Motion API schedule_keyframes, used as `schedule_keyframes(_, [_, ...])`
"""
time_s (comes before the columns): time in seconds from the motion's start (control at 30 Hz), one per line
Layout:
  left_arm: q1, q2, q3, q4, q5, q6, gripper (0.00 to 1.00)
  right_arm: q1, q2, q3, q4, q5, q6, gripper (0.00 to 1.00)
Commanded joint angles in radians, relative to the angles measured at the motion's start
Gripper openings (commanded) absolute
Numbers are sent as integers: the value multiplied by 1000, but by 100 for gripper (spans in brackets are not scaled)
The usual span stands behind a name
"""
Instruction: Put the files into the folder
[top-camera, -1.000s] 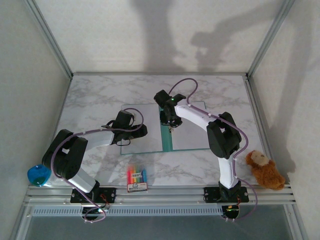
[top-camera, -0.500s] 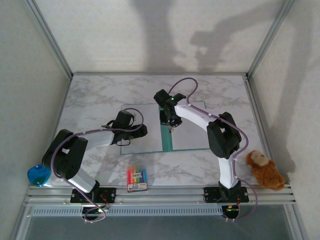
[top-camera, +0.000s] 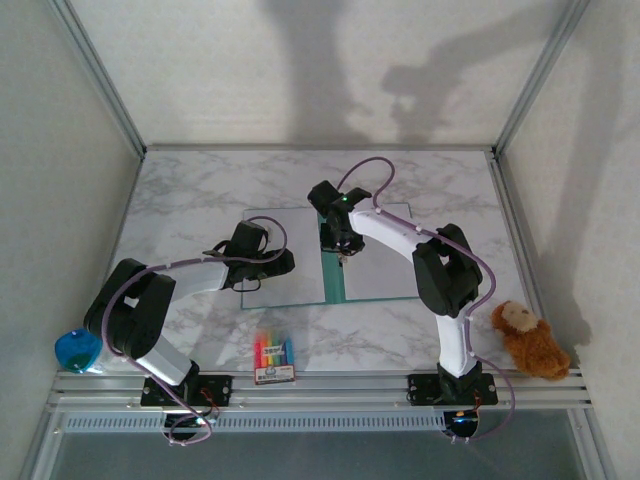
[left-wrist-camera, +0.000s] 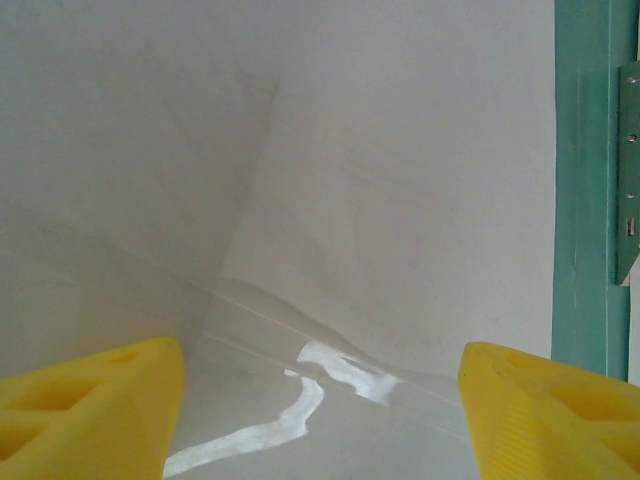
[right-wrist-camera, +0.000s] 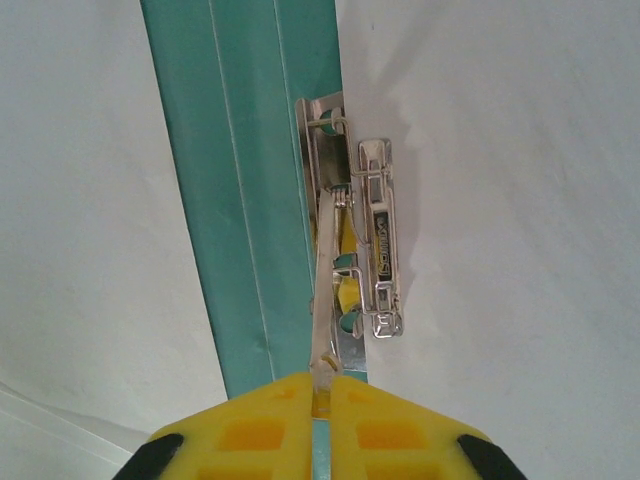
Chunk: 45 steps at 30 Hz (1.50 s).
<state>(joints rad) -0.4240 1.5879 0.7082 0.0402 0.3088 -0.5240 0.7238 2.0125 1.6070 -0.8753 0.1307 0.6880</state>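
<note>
Little has shifted on the marble-patterned bench (top-camera: 200, 190) apart from the right claw (right-wrist-camera: 322, 385), whose yellow jaws have drawn together and now pinch the thin metal lever (right-wrist-camera: 325, 270) of the clip (right-wrist-camera: 375, 240). The folder (top-camera: 332, 275) lies open and flat at the middle of the bench, a thin teal card with a creased spine. The files (top-camera: 290, 235), smooth glossy white sheets, cover both of its panels. Pinching the lever is probably meant to work the shiny steel clip beside the spine so that it can take or trap the paper. The left claw (left-wrist-camera: 320, 400) hangs released, ribbed pads wide apart, low over the sheet on the left panel, seemingly ready to steady it. That sheet looks slightly bowed near the claw.
</note>
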Motion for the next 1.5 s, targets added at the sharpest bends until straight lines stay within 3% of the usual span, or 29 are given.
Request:
schedule_keyframes(0.0, [-9, 20, 7, -37, -22, 10, 73, 2, 5, -32, -11, 8, -10, 9])
schedule_keyframes(1.0, [-15, 15, -21, -35, -28, 2, 73, 12, 17, -87, -2, 12, -15, 5])
schedule_keyframes(1.47, [-18, 13, -21, -40, -36, 2, 73, 0, 53, 54, -59, 54, -50, 5])
